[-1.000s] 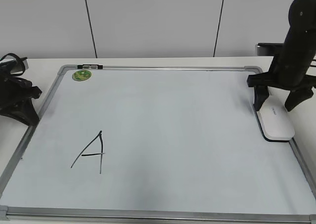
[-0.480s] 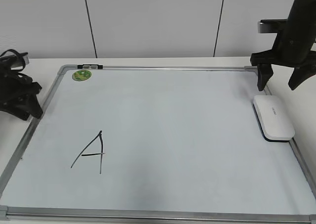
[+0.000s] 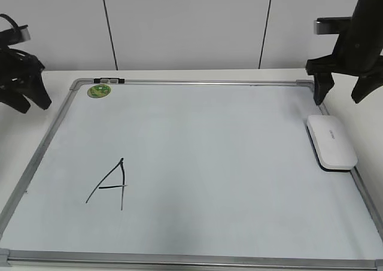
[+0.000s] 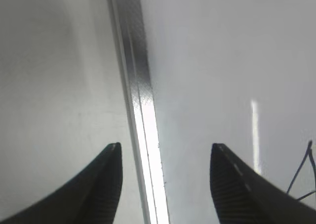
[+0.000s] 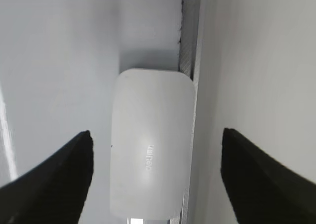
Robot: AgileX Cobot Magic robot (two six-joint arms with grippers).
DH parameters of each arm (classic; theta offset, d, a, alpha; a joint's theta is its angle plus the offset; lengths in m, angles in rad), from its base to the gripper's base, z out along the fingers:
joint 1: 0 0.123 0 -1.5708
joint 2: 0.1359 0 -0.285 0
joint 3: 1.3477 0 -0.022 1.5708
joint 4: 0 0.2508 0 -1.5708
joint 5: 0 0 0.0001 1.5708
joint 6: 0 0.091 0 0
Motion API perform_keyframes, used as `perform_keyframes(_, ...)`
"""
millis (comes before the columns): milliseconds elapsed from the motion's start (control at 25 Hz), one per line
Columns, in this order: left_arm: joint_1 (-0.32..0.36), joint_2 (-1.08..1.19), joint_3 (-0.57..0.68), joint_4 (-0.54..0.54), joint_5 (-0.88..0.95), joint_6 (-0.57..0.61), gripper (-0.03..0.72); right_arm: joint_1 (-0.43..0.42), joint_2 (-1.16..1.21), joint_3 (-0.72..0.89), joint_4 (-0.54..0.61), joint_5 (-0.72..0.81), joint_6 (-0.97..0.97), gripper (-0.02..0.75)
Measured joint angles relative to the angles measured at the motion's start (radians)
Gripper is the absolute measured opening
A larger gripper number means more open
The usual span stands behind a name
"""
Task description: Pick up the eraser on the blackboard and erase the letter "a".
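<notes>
The eraser [image 3: 332,142] is a flat white block lying on the blackboard [image 3: 209,145] against its right frame. It also shows in the right wrist view [image 5: 152,162], with grey lettering on top. My right gripper [image 3: 339,99] hangs open and empty above the eraser's far end, its fingers [image 5: 156,131] spread to either side. My left gripper [image 3: 34,106] is open and empty, raised over the board's left frame [image 4: 136,85], its fingers [image 4: 165,147] astride the frame. No small letter "a" shows in any view. Only a large capital "A" [image 3: 111,184] is drawn at the lower left.
A round green sticker [image 3: 99,91] sits at the board's top left corner, with a small clip [image 3: 109,79] on the top frame beside it. White table surrounds the board. A wall stands close behind. Strokes of the capital "A" [image 4: 303,174] show in the left wrist view.
My right gripper has risen from around the eraser, which stays in place. My left gripper has risen and moved back along the left frame.
</notes>
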Motion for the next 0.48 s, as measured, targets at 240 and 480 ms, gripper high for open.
perform_keyframes(240,-0.002,-0.103,-0.017,0.031,0.016,-0.020,0.417,0.006,-0.082,-0.001,0.004,0.002,-0.005,0.594)
perform_keyframes(480,-0.004,-0.210,-0.018,0.046,0.025,-0.038,0.416,0.008,-0.186,-0.001,0.032,0.009,-0.007,0.594)
